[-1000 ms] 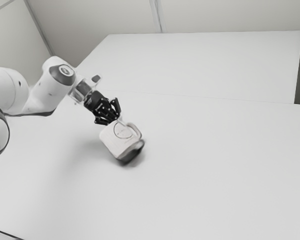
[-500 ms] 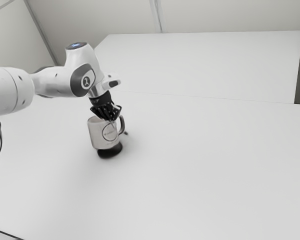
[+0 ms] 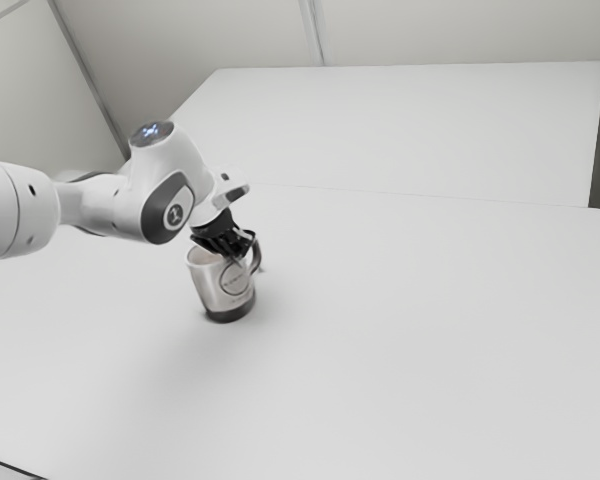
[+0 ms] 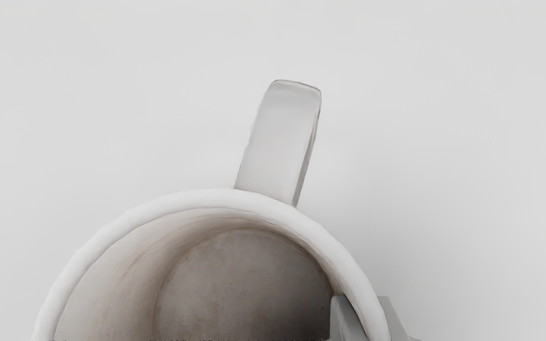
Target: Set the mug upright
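Observation:
The mug [image 3: 215, 284] is on the exterior view's left, nearly upright with a slight tilt, its dark base low and its mouth up; whether the base touches the table cannot be told. My gripper [image 3: 242, 250] is at the rim, near the handle. In the wrist view the mug [image 4: 225, 199] shows its open mouth, inner floor and handle. There my gripper [image 4: 367, 315] has one finger inside the wall and the other outside, shut on the rim between them.
The white table [image 3: 400, 330] extends around the mug toward the exterior view's right. A second white surface [image 3: 410, 130] stands beyond it. A dark edge crosses the exterior view's lower left corner.
Held in my gripper, the mug has turned from strongly tilted to nearly upright. Over the last half second, hand and mug have moved slightly lower and toward the exterior view's right.

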### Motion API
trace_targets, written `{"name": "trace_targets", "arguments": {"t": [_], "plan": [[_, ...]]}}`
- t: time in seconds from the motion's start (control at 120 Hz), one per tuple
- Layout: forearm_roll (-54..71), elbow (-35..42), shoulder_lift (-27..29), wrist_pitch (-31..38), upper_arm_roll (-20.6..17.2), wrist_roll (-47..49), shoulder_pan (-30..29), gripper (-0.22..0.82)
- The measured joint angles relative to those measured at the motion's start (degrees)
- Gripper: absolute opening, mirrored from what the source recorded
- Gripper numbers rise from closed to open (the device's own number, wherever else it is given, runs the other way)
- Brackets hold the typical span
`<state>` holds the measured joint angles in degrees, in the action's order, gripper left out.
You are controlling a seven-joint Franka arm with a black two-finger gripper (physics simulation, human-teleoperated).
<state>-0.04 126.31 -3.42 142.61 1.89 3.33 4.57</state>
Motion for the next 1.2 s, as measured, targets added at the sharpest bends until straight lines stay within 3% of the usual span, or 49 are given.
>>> {"name": "trace_targets", "arguments": {"t": [0.333,0.525,0.675,0.883,1.2], "plan": [[-0.1,0.4,-2.3,4.1,-0.5,3.0,-0.1,-0.18],[-0.7,0.2,-1.7,4.0,-1.1,3.3,-0.2,0.23],[-0.8,-0.2,1.0,1.4,-0.9,3.4,-0.2,0.42],[-0.7,-8.1,2.4,-7.8,0.2,3.2,0.2,0.54],[3.7,-23.1,2.1,-26.8,1.6,3.0,0.2,0.59]]}}
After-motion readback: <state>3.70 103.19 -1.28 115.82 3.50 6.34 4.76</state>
